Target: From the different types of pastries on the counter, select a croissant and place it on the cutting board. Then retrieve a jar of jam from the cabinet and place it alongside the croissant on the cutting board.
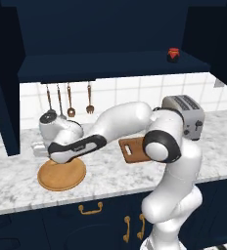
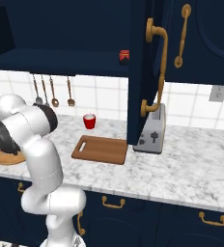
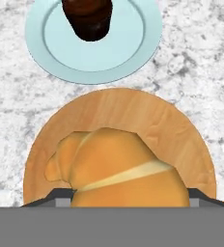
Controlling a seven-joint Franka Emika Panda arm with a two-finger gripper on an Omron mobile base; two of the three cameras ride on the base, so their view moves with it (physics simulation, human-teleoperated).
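The golden-tan croissant (image 3: 119,166) is held above a round wooden plate (image 3: 181,130), close under the hand. My gripper (image 3: 128,197) is raised, holding it. Its dark fingertips (image 3: 61,195) stand wide apart on either side of the pastry, closed on it. Beyond it, a dark brown chocolate pastry (image 3: 87,19) stands on a light blue plate (image 3: 138,43). The brown cutting board (image 1: 132,149) (image 2: 100,149) lies bare on the marbled counter (image 2: 191,164). The red-lidded jar of jam (image 1: 173,54) (image 2: 124,57) sits on the shelf of the navy cabinet (image 1: 110,66).
My arm stretches left over the round wooden plate (image 1: 61,176). A silver toaster (image 1: 186,114) (image 2: 151,130) stands right of the board, and a red mug (image 2: 89,121) behind it. An open cabinet door (image 2: 143,72) hangs above the toaster. Utensils (image 1: 69,100) hang on the tiled wall.
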